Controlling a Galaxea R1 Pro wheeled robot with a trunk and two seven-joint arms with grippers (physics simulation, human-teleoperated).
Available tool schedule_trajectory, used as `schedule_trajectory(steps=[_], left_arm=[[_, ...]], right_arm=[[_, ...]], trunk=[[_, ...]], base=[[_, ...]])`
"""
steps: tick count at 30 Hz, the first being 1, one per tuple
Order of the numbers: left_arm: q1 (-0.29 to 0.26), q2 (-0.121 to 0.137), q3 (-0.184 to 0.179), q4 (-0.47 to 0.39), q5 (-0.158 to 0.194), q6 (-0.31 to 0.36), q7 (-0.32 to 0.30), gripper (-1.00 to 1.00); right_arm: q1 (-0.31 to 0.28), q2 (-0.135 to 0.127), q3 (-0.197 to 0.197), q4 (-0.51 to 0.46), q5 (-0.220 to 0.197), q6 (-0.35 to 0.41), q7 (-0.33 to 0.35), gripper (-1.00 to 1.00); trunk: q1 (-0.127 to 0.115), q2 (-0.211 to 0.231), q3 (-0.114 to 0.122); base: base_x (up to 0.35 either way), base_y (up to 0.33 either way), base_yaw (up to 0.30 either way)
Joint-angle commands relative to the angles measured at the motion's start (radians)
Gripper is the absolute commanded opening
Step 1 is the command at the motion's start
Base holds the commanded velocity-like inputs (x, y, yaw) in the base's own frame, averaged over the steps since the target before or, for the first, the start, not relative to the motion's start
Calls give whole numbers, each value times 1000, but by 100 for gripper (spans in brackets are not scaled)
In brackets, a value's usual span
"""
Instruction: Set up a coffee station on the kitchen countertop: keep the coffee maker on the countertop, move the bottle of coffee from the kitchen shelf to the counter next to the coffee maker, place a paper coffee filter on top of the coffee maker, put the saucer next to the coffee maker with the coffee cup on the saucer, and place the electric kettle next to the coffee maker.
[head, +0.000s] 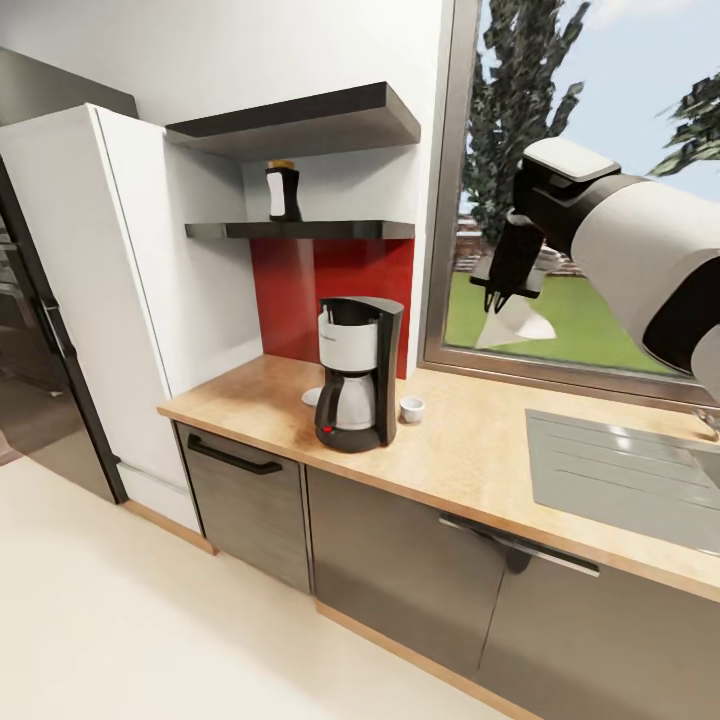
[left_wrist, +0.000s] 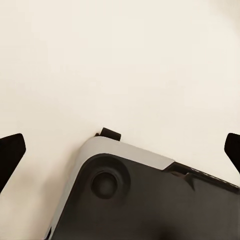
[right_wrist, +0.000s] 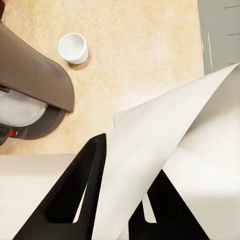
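My right gripper (head: 510, 290) hangs high above the table (head: 470, 440), in front of the window (head: 590, 180), its two black tapered fingers (right_wrist: 75, 200) pinched shut on the paper filter (right_wrist: 150, 150). The filter is a thin, matte white cone with folded, pointed edges, and it fans out past my fingertips. In the head view it dangles below the gripper as a small white wedge against the green lawn outside.

The table is a long slab of light, grainy wood with a thin edge, over smooth grey cabinet fronts with dark bar handles. A flat, brushed steel sink (head: 630, 480) is let into its right part. Near the table's left end stands the coffee maker (head: 358, 375): a tall black body with a pale front panel, a rounded glass carafe and a small red switch at the base. Just beside it, on the side toward the sink, sits the cup (head: 411, 408), a tiny white round thing, apart from the machine. A small white disc, the saucer (head: 311, 397), peeks out on the coffee maker's other side.

On the lower of two glossy dark wall shelves (head: 300, 230) stands the coffee bottle (head: 283, 192), dark with a white label and yellow-brown cap.

My left gripper (left_wrist: 120, 150) points down at the cream floor (left_wrist: 120, 60); its black fingertips sit wide apart with nothing between them, above a rounded grey-and-black part of my base (left_wrist: 140, 200).
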Motion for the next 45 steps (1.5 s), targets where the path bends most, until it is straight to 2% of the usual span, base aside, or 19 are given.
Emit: schedule_trajectory(steps=[1,12,20,29,45], left_arm=[[0,0,2,-2,1,0,1,100],[0,0,2,-2,1,0,1,100],[0,0,2,-2,1,0,1,100],[0,0,2,-2,1,0,1,100],[0,0,2,-2,1,0,1,100]], right_arm=[[-1,1,-8,1,5,3,-6,-100],[-1,6,-9,1,6,4,-8,-100],[-1,22,-9,2,6,5,-8,-100],[-1,21,-9,2,6,5,-7,-100],[-1,15,-10,1,5,4,-6,-100]], trunk=[[0,-1,-1],[0,-1,-1],[0,-1,-1],[0,-1,-1],[0,-1,-1]], base=[[6,5,0],[1,1,0],[0,0,0],[10,15,0],[158,148,-50]])
